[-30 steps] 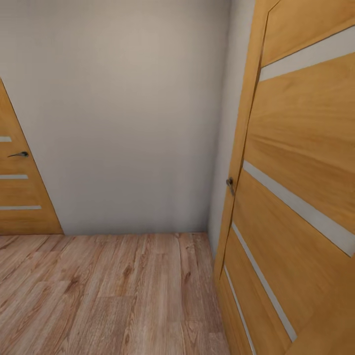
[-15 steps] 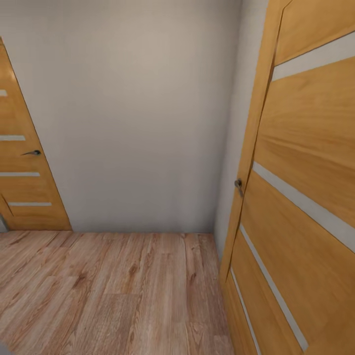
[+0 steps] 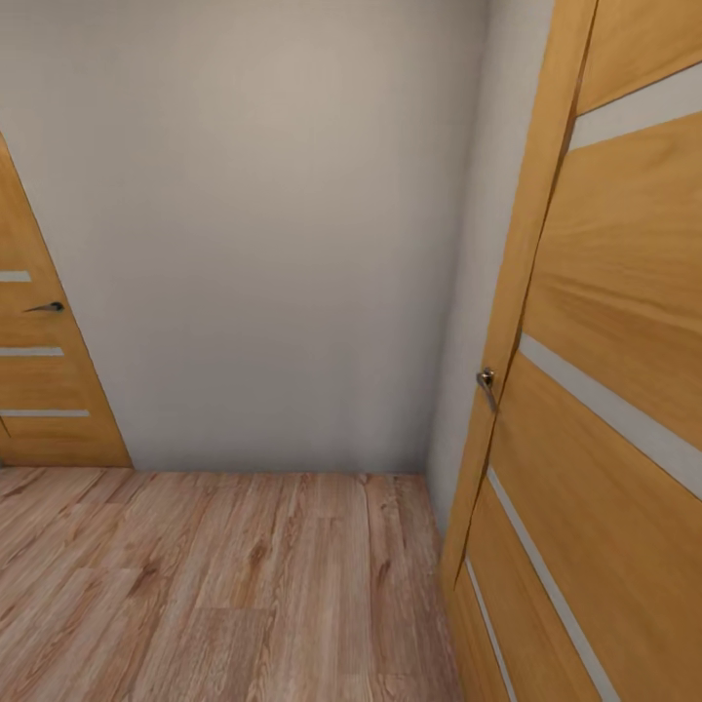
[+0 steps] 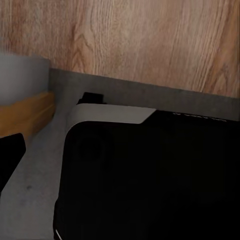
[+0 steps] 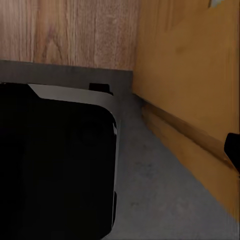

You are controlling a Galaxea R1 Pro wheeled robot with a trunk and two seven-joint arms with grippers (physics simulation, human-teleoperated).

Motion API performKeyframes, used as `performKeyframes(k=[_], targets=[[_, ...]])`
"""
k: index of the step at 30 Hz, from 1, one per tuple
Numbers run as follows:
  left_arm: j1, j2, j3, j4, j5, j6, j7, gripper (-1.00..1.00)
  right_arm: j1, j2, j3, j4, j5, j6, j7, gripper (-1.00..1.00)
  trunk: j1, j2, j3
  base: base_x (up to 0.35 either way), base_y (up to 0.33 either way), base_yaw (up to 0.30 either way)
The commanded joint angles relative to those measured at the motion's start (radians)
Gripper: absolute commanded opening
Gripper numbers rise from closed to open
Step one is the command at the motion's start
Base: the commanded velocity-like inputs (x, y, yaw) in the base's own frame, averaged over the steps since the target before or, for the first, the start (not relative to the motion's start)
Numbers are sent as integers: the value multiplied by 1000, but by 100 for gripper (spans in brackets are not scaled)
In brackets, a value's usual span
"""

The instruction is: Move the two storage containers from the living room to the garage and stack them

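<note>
The storage containers are out of view. In the head view I face a plain pale wall [image 3: 273,244] over a light wood plank floor [image 3: 224,585]. One dark fingertip [image 4: 10,155] of my left gripper sits at the frame's edge, and so does one dark fingertip [image 5: 233,149] of my right gripper. Nothing lies between the fingers of either gripper. Both wrist views look down on my black base [image 4: 150,180] [image 5: 55,160], which stands on a dark grey floor [image 5: 165,190].
A shut wooden door [image 3: 44,390] with pale stripes stands at the far left. A large wooden door [image 3: 614,390] with a metal handle [image 3: 486,382] rises close on my right, and its foot [image 5: 190,65] runs beside my base. Wood planks [image 4: 140,45] lie beyond the grey strip.
The whole head view has shifted: the right door and its handle now sit further right and lower in the picture. The camera moved, not the things.
</note>
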Motion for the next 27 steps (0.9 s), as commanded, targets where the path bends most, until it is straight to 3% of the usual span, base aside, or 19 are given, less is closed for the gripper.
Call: performKeyframes(k=[1,15,27], targets=[[-1,0,-3,1,8,-4,-1,100,-1,1,8,2,-6,-4,0,100,1,-1,-1,298,0,0],[-1,1,-3,1,8,-5,0,100,-1,2,8,2,-6,-3,0,100,1,-1,-1,258,0,7],[-1,1,-3,1,11,-7,0,100,-1,0,8,2,-6,-4,0,100,1,-1,-1,38,0,189]])
